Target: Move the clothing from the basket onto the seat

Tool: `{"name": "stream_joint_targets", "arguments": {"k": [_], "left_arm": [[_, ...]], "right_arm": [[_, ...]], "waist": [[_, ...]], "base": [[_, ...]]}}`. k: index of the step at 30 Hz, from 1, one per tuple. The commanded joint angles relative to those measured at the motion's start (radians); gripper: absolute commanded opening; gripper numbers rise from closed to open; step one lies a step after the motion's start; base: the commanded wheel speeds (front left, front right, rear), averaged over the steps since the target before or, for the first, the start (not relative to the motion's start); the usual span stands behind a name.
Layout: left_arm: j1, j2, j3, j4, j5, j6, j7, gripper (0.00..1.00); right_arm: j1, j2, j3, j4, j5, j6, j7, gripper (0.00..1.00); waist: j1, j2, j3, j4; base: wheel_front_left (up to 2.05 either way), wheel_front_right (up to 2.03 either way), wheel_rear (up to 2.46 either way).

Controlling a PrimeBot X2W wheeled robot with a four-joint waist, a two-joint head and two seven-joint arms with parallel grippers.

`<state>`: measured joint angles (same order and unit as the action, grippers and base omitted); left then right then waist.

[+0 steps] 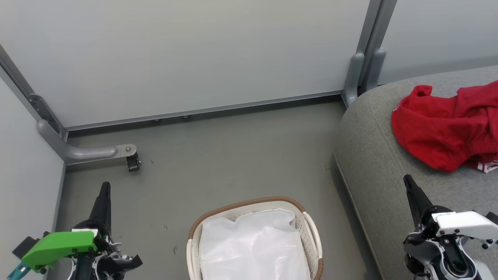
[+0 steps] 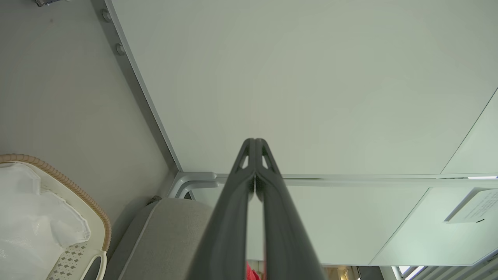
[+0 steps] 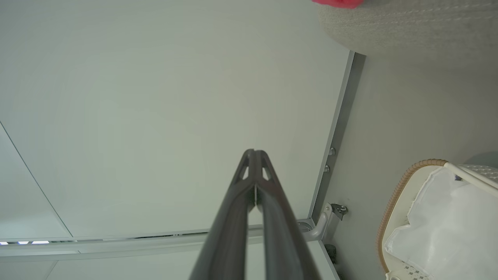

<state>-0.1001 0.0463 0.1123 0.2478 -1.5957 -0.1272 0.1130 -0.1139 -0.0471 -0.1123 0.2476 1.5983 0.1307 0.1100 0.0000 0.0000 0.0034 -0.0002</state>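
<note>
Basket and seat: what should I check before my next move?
1. The clothing lies on the seat: ok.
2. The basket holds just its white liner, no red fabric: ok.
3. The left gripper is shut and empty: ok.
4. The right gripper is shut and empty: ok.
5. All the clothing is on the seat, past the head view's right edge: cannot tell.

Head camera looks down; wrist cameras face the wall (image 2: 311, 77), sharing the basket (image 1: 253, 200).
</note>
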Motion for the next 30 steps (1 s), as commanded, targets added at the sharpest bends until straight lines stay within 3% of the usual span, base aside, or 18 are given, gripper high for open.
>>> {"name": "stream_joint_targets", "arguments": {"k": [1,30], "left_arm": [[-0.016,0.007,0.004,-0.005,-0.021,-0.007,0.004,0.00],[-0.015,0.007,0.004,-0.004,-0.019,-0.007,0.005,0.00]], "right_arm": [[0.011,-0.006,-0.005,-0.007,0.017,0.000,0.009,0.00],[0.011,-0.006,-0.004,-0.006,0.016,0.000,0.008,0.00]], "waist": [[0.0000,0.0000,0.000,0.000],[0.0000,0.0000,0.000,0.000]], "base": [[0.00,0.00,0.00],[0.00,0.00,0.00]]}}
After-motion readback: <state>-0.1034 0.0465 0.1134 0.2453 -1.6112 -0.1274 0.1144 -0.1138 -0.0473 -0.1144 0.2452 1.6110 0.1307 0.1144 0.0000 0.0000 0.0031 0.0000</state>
